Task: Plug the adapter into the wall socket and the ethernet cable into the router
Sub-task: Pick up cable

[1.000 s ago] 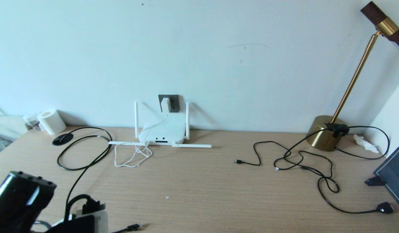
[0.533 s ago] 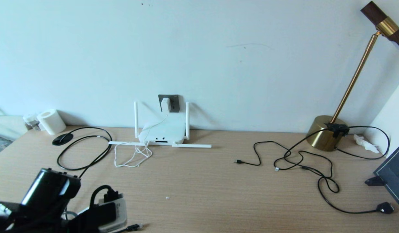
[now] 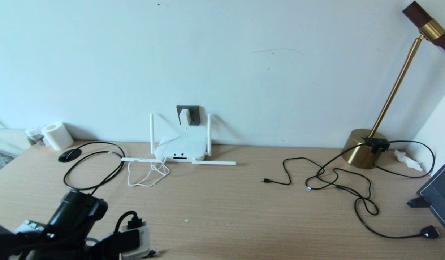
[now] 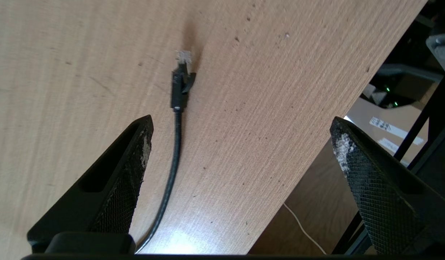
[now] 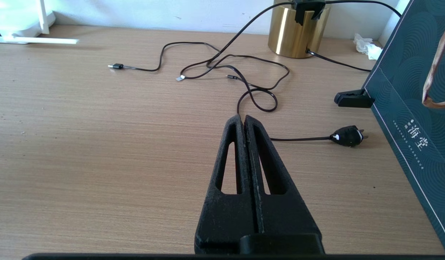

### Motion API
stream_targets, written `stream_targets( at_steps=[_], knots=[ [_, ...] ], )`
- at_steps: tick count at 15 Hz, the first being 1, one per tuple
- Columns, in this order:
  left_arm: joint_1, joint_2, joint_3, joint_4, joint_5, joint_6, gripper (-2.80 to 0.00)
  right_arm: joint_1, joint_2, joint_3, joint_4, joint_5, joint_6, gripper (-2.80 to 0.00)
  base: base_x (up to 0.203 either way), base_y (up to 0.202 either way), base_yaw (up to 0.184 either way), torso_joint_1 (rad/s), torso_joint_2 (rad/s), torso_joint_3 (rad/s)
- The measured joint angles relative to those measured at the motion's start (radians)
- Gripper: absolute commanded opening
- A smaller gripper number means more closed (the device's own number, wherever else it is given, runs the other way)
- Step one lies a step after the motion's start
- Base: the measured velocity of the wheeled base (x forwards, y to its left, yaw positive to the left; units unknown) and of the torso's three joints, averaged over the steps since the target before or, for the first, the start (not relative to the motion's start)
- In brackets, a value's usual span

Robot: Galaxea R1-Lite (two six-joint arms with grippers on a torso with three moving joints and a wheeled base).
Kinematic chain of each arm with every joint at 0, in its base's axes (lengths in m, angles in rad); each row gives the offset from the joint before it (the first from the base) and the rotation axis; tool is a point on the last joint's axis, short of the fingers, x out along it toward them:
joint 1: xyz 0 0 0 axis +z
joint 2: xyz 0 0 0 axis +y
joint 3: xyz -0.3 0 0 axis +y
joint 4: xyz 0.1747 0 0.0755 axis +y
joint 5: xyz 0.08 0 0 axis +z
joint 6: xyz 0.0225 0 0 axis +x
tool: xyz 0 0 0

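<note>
The white adapter sits in the dark grey wall socket, and its thin white cord drops past the white router below it. The black ethernet cable loops on the left of the table and runs toward the front edge. Its clear-tipped plug lies flat on the wood. My left gripper hovers open just behind that plug, with the cable passing close to one finger. High over the right side of the table, my right gripper is shut on nothing.
Thin black cables sprawl on the right, ending in a black plug. A brass lamp base and a dark green bag stand at the right. A paper roll is at the back left. The table's front edge is near my left gripper.
My left arm has moved forward and to the right along the front edge, and now covers most of the ethernet plug in the head view. Nothing else has moved.
</note>
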Motion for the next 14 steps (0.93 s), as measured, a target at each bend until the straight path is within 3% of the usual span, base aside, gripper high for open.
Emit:
stream_targets(
  at_steps=[6,14],
  knots=[
    [0.101,0.066,-0.019,0.012,-0.037,0.16,0.0,0.0,0.0,0.0,0.0,-0.001,0.0,-2.8,0.0,0.0,0.0,0.0,0.0,0.0],
    [0.134,0.165,-0.126,0.004,-0.03,0.234,0.0,0.0,0.0,0.0,0.0,0.0,0.0,-2.8,0.0,0.0,0.0,0.0,0.0,0.0]
  ],
)
